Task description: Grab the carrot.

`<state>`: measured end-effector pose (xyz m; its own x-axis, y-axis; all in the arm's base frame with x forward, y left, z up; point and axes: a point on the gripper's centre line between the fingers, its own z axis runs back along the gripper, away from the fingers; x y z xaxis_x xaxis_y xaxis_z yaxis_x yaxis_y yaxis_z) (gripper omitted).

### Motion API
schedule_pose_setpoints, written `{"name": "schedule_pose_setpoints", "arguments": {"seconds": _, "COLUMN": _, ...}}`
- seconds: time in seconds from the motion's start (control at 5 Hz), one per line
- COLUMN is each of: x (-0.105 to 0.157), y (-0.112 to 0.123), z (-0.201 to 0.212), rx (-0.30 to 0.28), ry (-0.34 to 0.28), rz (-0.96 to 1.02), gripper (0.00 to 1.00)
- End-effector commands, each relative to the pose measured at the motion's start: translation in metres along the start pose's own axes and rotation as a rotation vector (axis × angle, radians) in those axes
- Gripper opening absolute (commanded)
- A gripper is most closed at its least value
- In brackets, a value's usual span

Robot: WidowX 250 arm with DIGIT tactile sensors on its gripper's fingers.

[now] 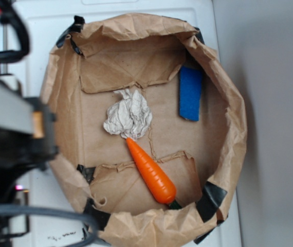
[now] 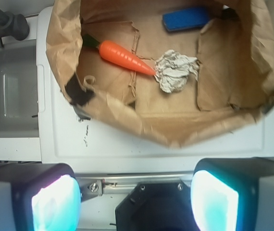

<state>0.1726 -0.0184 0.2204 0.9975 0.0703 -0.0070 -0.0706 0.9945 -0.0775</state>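
3 things sit in the crumpled brown paper bag [image 1: 229, 98]: the carrot [image 1: 150, 173], a crumpled paper ball [image 1: 129, 116] and a blue block [image 1: 190, 93]. The carrot lies flat on the bag's floor, its pointed tip touching the paper ball, its green stub tucked up against the bag's wall.

From the wrist view the fingers [image 2: 134, 199] are spread wide, holding nothing, hanging over the white surface [image 2: 127, 144] outside the bag's rim. The carrot [image 2: 125, 57] is ahead of them and off to the left in that view, with its long axis running slantwise.

I'd guess the reach has to clear the rim first. Mid-body looks like the spot to pinch, since there's open floor on both long sides there.
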Motion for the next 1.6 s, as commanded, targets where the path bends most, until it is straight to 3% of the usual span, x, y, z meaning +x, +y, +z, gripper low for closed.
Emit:
{"name": "schedule_pose_setpoints", "arguments": {"seconds": 0.0, "x": 0.019, "y": 0.005, "z": 0.007, "rx": -0.027, "ry": -0.041, "rz": -0.127, "gripper": 1.00}}
{"name": "schedule_pose_setpoints", "arguments": {"seconds": 0.2, "x": -0.005, "y": -0.003, "z": 0.003, "rx": -0.082, "ry": -0.046, "rz": -0.378, "gripper": 1.00}}
{"name": "schedule_pose_setpoints", "arguments": {"seconds": 0.4, "x": -0.029, "y": -0.003, "z": -0.002, "rx": -0.065, "ry": -0.049, "rz": -0.478, "gripper": 1.00}}
{"name": "schedule_pose_setpoints", "arguments": {"seconds": 1.4, "x": -0.029, "y": -0.003, "z": -0.002, "rx": -0.065, "ry": -0.049, "rz": -0.478, "gripper": 1.00}}
